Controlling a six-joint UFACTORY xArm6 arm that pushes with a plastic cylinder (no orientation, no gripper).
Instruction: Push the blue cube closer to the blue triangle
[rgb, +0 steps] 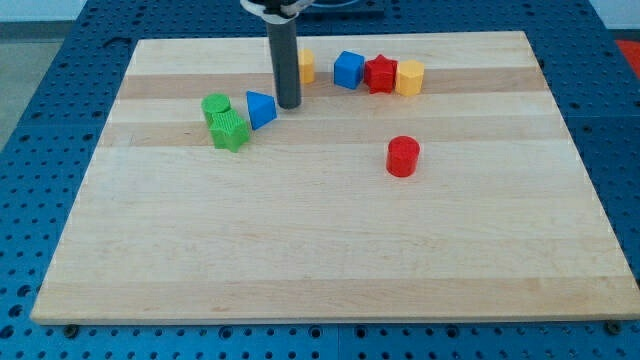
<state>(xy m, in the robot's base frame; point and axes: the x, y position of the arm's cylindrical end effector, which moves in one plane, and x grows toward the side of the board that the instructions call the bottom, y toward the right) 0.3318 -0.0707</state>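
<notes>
The blue cube (348, 69) sits near the view's top, touching a red star-shaped block (380, 74) on its right. The blue triangle (260, 109) lies to the left and lower, next to two green blocks. My tip (289, 104) stands on the board just right of the blue triangle, close to it, and left of and below the blue cube. The rod partly hides a yellow block (306, 67) behind it.
A yellow block (410, 77) touches the red star's right side. A green cylinder (215, 106) and a green ridged block (230, 130) sit left of the triangle. A red cylinder (403, 156) stands alone right of centre. The wooden board (320, 250) ends at blue table edges.
</notes>
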